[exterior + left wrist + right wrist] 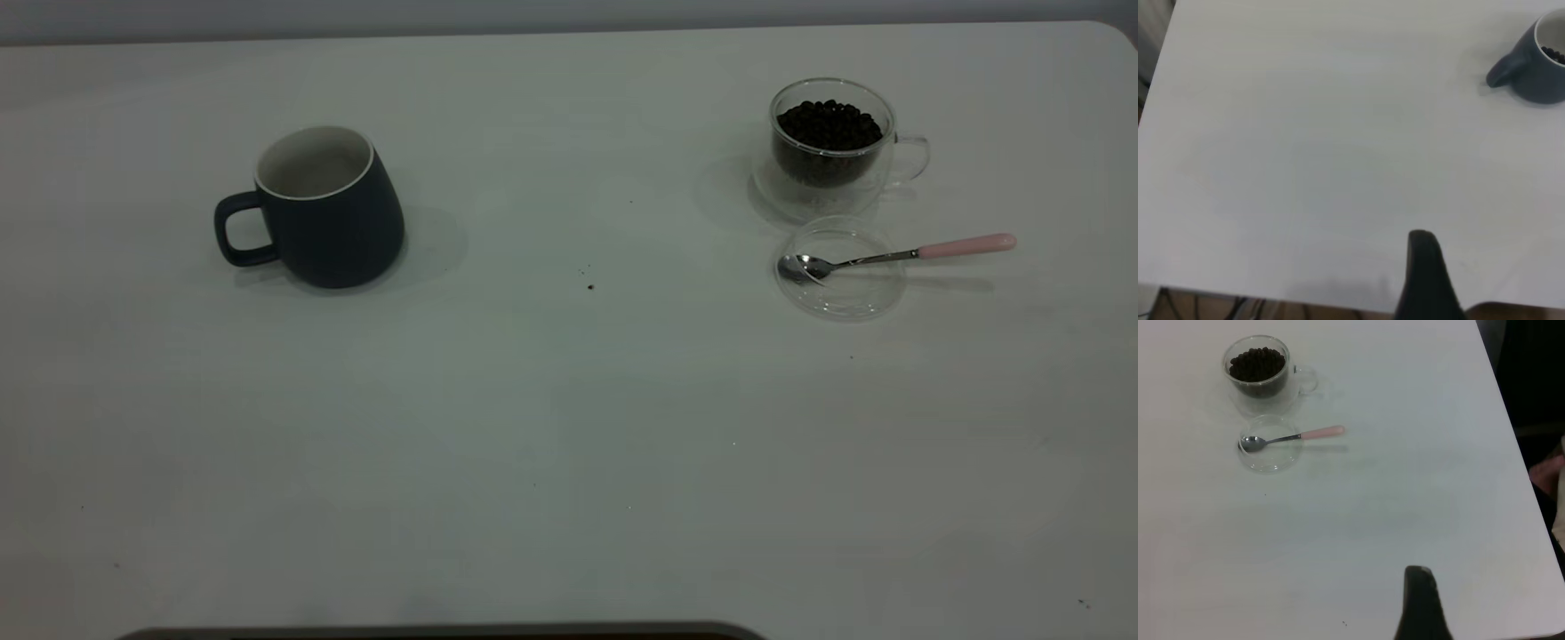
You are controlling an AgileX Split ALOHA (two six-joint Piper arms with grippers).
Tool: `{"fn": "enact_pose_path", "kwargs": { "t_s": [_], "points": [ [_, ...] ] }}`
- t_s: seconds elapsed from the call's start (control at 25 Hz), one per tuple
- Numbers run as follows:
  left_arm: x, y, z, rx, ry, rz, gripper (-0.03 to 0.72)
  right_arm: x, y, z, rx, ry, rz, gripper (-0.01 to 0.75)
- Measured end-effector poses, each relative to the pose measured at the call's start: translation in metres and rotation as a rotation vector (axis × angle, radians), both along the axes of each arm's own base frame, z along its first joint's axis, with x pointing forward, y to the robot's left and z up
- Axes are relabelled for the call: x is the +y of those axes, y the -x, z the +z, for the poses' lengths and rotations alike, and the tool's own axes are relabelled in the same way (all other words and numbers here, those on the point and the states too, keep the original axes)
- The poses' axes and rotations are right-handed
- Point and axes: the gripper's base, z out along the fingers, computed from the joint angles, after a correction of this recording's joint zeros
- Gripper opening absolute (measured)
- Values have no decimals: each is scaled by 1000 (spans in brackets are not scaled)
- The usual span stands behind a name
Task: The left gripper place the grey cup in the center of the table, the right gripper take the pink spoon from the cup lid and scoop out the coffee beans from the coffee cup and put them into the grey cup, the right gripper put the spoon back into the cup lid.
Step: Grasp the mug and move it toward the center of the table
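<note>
While both arms hang back out of the exterior shot, nothing on this table looks claimed. The grey cup [324,209] stands upright well off toward the left side, handle pointing outward, so the centre of the table [569,427] is waiting for it. In the left wrist view a few dark bits seem to sit inside the cup, hard to tell what. Over on the right, the coffee cup [831,142] is heaped with coffee beans [829,124], and just in front of it the clear cup lid [838,271] cradles the bowl of the pink spoon [898,255], its handle poking out past the rim. Each wrist view shows only one dark fingertip, left [1426,277] and right [1421,603], far from everything, so I cannot tell how the jaws stand. My read: every step is ahead, starting with the left arm fetching that cup
</note>
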Motion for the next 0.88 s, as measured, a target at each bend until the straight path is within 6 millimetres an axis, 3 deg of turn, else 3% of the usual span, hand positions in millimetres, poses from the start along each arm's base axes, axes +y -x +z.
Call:
{"fn": "enact_pose_path", "kwargs": {
  "t_s": [0.16, 0.28, 0.64, 0.88],
  "points": [
    [3, -54, 1, 54, -23, -48, 567, 0, 0, 0, 0, 0, 0, 575],
    [2, -89, -9, 98, -15, -86, 567, 0, 0, 0, 1, 0, 0, 575],
    [-3, -159, -37, 200, -16, -223, 567, 0, 0, 0, 1, 0, 0, 575],
    [-1, -223, -64, 298, -53, -311, 567, 0, 0, 0, 1, 0, 0, 575]
  ]
}}
